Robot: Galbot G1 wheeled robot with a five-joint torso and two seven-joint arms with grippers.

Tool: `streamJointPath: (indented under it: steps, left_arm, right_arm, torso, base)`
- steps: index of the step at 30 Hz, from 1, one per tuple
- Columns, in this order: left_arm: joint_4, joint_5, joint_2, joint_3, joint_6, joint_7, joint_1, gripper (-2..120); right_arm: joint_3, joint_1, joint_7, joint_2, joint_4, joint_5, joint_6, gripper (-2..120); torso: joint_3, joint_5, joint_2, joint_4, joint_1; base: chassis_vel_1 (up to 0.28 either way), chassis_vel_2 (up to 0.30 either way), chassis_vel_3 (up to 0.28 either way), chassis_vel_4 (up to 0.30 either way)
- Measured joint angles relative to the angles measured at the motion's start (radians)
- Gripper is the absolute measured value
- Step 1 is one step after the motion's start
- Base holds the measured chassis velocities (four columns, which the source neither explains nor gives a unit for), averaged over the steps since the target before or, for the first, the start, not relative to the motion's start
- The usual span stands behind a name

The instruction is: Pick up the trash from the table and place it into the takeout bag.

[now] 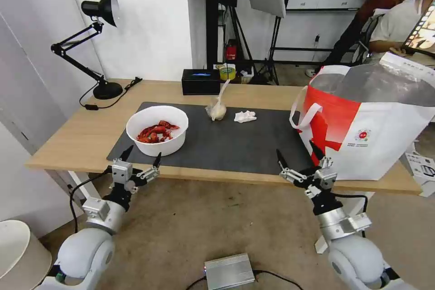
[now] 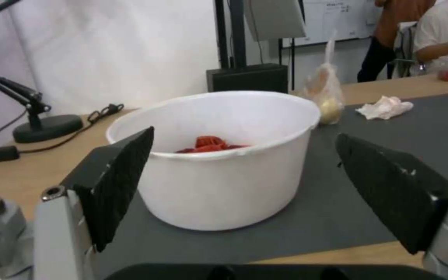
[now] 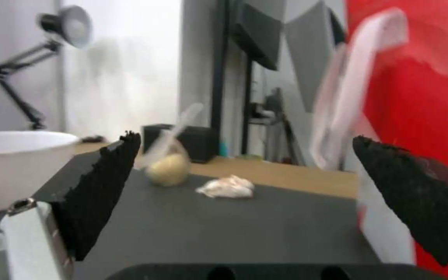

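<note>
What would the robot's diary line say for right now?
left pincer: open, near bowl | right pincer: open, beside takeout bag | knotted bag, tissue: on mat

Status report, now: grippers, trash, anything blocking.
Left gripper open at table edge, facing the bowl. Right gripper open beside the takeout bag. Knotted bag and tissue on the mat. Nothing blocking.

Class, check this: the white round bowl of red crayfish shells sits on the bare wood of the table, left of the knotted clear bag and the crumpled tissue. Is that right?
Not quite. The white round bowl of red crayfish shells sits on the dark grey rectangular mat, as the head view shows. It is indeed left of the small knotted clear bag and the crumpled white tissue.
</note>
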Motion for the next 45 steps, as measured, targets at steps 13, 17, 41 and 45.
streamJointPath:
  steps: [13, 17, 41, 45]
  left_arm:
    - [-0.007, 0.002, -0.018, -0.008, -0.002, 0.002, -0.001, 91]
    - [-0.009, 0.002, -0.019, -0.008, -0.001, 0.002, 0.001, 91]
    - [-0.022, 0.004, -0.010, -0.012, 0.002, 0.004, 0.016, 91]
    - [-0.026, 0.007, -0.008, -0.012, 0.002, 0.004, 0.024, 91]
  right_arm:
    - [0.075, -0.077, 0.041, 0.116, -0.006, -0.064, 0.032, 100]
    - [0.074, -0.080, 0.038, 0.129, 0.000, -0.057, 0.032, 100]
    - [0.036, -0.049, 0.025, 0.090, 0.010, 0.016, -0.032, 100]
    - [0.002, -0.003, 0.017, 0.069, 0.001, 0.048, -0.068, 100]
  torso:
    - [0.000, 0.0000, 0.000, -0.0001, 0.000]
    - [0.000, -0.0001, 0.000, -0.0001, 0.000]
    - [0.000, 0.0001, 0.000, -0.0001, 0.000]
    - [0.000, 0.0000, 0.000, 0.0000, 0.000]
  base:
    - [0.000, 0.000, 0.000, 0.000]
    - [0.000, 0.000, 0.000, 0.000]
    - [0.000, 0.000, 0.000, 0.000]
    - [0.000, 0.000, 0.000, 0.000]
